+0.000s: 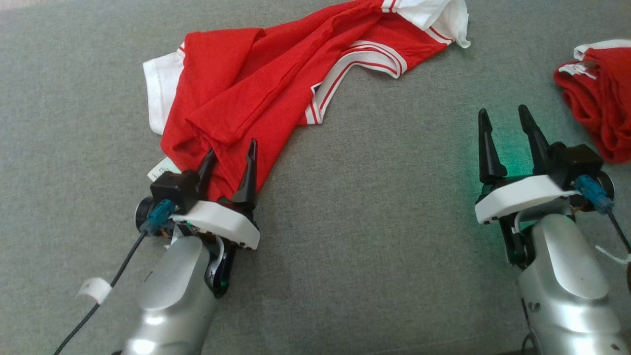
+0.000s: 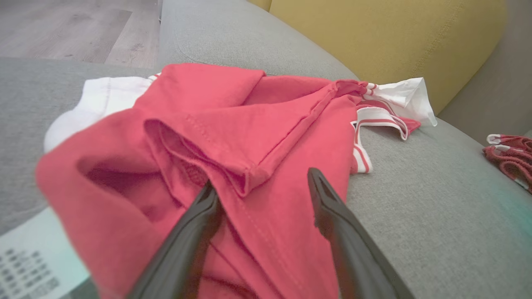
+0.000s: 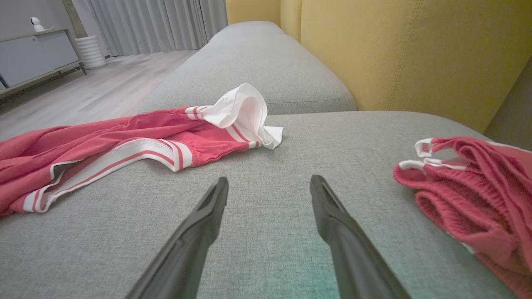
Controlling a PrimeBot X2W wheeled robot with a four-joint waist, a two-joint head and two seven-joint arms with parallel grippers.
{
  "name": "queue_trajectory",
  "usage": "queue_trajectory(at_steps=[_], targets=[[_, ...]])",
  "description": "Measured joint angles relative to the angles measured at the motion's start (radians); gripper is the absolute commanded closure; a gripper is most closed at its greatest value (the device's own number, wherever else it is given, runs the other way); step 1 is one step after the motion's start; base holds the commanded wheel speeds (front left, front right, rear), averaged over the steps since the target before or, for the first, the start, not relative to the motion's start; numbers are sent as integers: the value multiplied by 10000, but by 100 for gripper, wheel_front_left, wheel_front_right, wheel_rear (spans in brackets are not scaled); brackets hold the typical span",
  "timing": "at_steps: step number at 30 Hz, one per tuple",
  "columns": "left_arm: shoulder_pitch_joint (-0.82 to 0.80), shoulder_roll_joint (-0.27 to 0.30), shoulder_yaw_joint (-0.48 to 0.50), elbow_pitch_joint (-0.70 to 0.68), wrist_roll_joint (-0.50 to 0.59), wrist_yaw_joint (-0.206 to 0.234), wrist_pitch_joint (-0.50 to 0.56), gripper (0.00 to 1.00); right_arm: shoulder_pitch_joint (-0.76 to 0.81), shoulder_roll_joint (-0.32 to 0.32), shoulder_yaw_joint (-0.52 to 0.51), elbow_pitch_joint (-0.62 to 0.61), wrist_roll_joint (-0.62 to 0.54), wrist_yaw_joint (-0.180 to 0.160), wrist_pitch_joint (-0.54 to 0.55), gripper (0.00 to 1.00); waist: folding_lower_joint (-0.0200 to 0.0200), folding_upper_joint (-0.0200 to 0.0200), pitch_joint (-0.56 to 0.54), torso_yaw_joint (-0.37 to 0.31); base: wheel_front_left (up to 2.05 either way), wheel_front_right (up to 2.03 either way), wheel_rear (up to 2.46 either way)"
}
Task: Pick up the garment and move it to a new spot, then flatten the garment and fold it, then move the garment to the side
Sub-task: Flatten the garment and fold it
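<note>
Garment: the red jersey is lying crumpled on the grey sofa seat, stretching away from the left gripper, with white sleeves showing at both ends.
Left arm: the left gripper is reaching low into the jersey's near hem. Its fingers are standing apart with fabric between them, not clamped.
Right arm: the right gripper is pointing over bare seat, fingers spread and holding nothing, between the jersey and a smaller red cloth.
Left wrist view: a printed white label is showing close up beside the hem.
Right wrist view: a yellow backrest is rising behind the seat.
</note>
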Motion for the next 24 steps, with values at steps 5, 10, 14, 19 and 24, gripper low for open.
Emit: queue_trajectory(at_steps=[5,10,14,19,24], targets=[[9,-8,150,-12,242,21,0,0,0,19,13,56,15,0,0,0,0,0,-96,37,0,0,0],[82,-10,650,-414,830,433,2,0,4,40,-19,121,90,0,0,0,0,0,-176,118,0,0,0],[112,-8,863,-986,1409,702,0,0,14,54,-71,178,90,0,0,0,0,0,-245,196,0,0,0],[266,-13,640,-907,1478,520,0,0,67,63,-35,278,105,0,0,0,0,0,-325,191,0,0,0],[383,-12,412,-370,1356,439,0,0,137,94,12,326,194,0,0,0,0,0,-303,79,0,0,0]])
